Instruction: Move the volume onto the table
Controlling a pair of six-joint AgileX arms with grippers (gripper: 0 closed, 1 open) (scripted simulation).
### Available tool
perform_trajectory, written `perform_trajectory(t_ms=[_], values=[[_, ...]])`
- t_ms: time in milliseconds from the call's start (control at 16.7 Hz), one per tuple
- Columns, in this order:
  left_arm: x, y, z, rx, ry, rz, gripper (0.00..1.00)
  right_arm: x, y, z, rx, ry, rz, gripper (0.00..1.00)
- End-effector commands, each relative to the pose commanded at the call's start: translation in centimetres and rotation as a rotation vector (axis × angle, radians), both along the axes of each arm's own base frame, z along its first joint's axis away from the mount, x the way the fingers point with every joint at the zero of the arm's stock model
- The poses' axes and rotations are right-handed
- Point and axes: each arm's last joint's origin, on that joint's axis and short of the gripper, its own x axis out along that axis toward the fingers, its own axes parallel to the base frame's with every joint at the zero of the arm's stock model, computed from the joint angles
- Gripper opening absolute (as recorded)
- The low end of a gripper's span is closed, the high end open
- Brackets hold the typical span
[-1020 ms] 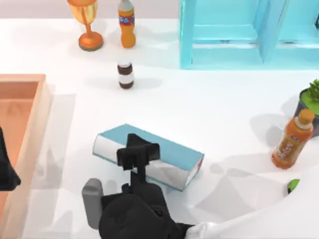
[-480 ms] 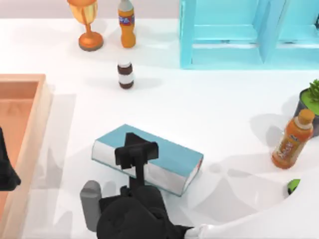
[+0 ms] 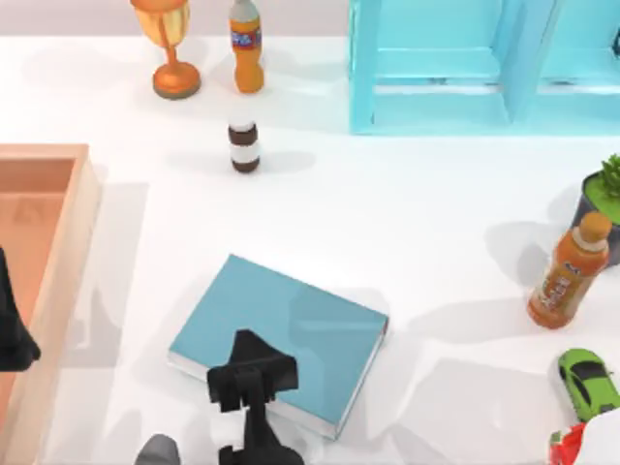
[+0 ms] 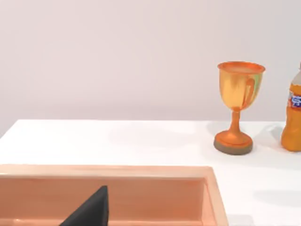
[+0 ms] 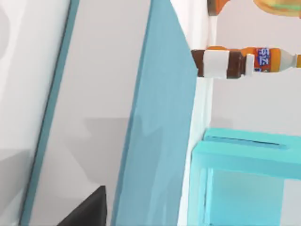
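On the far left, my left gripper (image 3: 12,334) sits parked over the wooden tray (image 3: 58,252) at the table's left edge; I cannot tell whether its fingers are apart or together. The left wrist view looks across that tray toward an orange trophy cup (image 4: 236,113) and an orange soda bottle (image 4: 292,115) standing on the white table (image 4: 94,141).

Moving right, along the back of the table stand the trophy cup (image 3: 170,44) and the soda bottle (image 3: 245,46), with a small brown jar (image 3: 244,145) a little nearer to me.

In the middle front, the book (image 3: 281,339) lies flat on the table (image 3: 407,223), teal cover up, white page edges showing along its near side. My right gripper (image 3: 250,378) is over the book's near left part, and its fingers are not clamped on that near edge. The right wrist view shows the cover and pages close up (image 5: 160,122).

Further right, the light-blue shelf (image 3: 465,68) stands at the back. At the right edge are a potted plant (image 3: 605,208), a tilted orange juice bottle (image 3: 567,276) just beside it, and a green toy car (image 3: 588,381) nearer the front.
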Motion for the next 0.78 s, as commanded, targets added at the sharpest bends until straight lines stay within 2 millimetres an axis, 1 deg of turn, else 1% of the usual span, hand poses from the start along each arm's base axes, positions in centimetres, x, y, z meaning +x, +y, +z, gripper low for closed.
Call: perform_trajectory(t_ms=[180,420,600,660,780], values=[[0.0,0.0,0.0,0.000,0.000,0.000,1.00,-2.1,0.1,0.4,0.007,-0.003,-0.002,1.00],[0.0,0.0,0.0,0.000,0.000,0.000,1.00,-5.4,-0.9,-0.1,-0.045,-0.023,-0.009,1.00],[0.0,0.0,0.0,0.000,0.000,0.000,1.00,-7.7,-1.1,0.9,-0.004,-0.045,0.009,1.00],[0.0,0.0,0.0,0.000,0.000,0.000,1.00,-8.3,-1.1,1.3,0.012,-0.046,0.018,1.00],[0.0,0.0,0.0,0.000,0.000,0.000,1.00,-8.6,-1.1,1.5,0.020,-0.046,0.023,1.00]])
